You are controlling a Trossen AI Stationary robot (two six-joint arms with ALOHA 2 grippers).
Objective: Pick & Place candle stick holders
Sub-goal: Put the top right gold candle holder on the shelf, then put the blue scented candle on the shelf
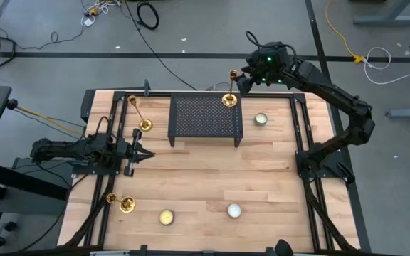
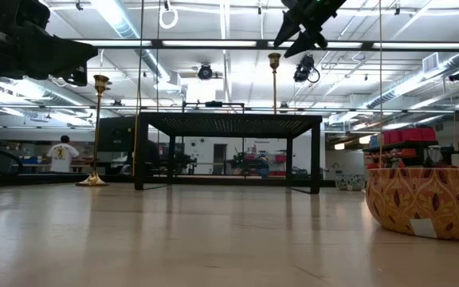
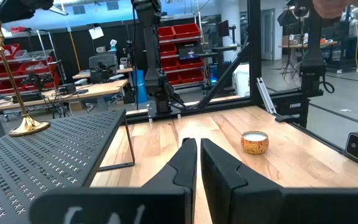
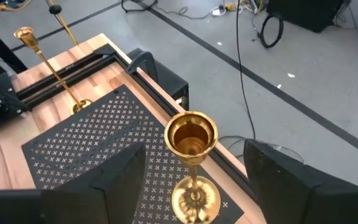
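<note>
From above: three candle stick holders counted. One (image 1: 228, 98) standing upright on the far right corner of the black mesh rack (image 1: 203, 117); a second (image 1: 141, 118) on the wooden table (image 1: 262, 178) just left of the rack; a third (image 1: 122, 203) near the table's near left edge. Three small candle cups as well: one (image 1: 261, 119) right of the rack, two (image 1: 166, 217) (image 1: 234, 210) along the near edge. Two arms. Right gripper (image 1: 245, 80) raised beside the top of the holder on the rack, fingers apart, not touching it. Left gripper (image 1: 144, 154) raised over the table's left side, fingers together, holding nothing.

At table height: rack (image 2: 229, 122) seen level on its legs. Two holders visible, one (image 2: 274, 80) rising from the rack top, one (image 2: 96, 131) on the table to the rack's left. Right gripper (image 2: 303, 32) up above the rack holder's cup. One patterned cup (image 2: 425, 199) close at the right.

Past the left wrist: dark fingers (image 3: 185, 165) pressed together, empty. One holder (image 3: 14, 84) on the mesh surface, one candle cup (image 3: 254, 142) on the wood beyond.

Past the right wrist: two broad fingers (image 4: 114, 177) set wide apart on either side of the holder (image 4: 191, 162) on the rack, clear of it, looking down into its open cup. One further holder (image 4: 51, 65) past the rack edge.
</note>
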